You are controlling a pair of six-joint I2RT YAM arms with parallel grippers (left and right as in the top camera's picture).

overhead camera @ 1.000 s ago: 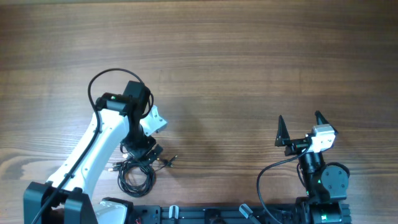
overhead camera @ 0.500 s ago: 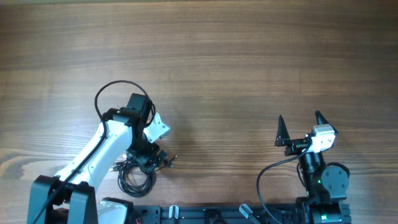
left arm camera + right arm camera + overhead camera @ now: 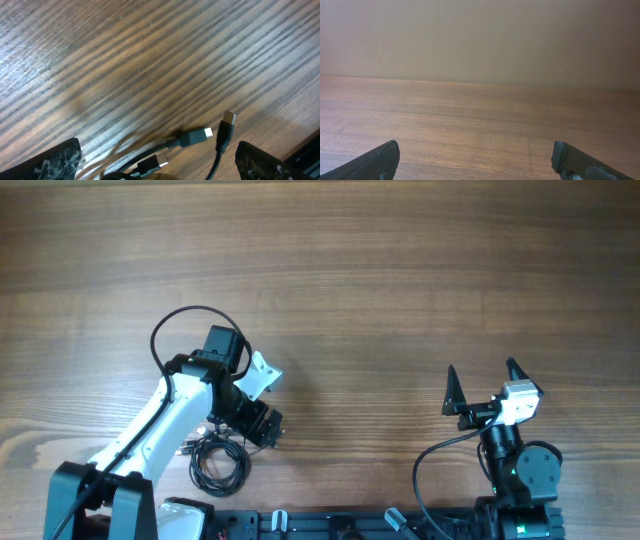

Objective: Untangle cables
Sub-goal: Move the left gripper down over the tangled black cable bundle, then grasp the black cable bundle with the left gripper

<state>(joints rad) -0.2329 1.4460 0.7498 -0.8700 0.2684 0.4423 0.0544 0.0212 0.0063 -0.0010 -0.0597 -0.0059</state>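
Your L gripper (image 3: 258, 423) is spread wide w/ nothing clamped. The cables (image 3: 218, 461) lie bunched in loose loops on the table (image 3: 400, 280), just behind it toward the arm base. In the wrist cam three plug tips (image 3: 202, 134) poke out betw. its fingers (image 3: 55, 160), close to the palm side. Expect these to be light, thin and v. floppy: pull one and the whole bunch prob. drags along if loops snag. Best hold is likely the stiffer moulded plug body, or the cord right behind it, on the tip furthest out from the pile. R gripper (image 3: 482, 385) is also apart and empty, well off to the side, pointing at bare wood.
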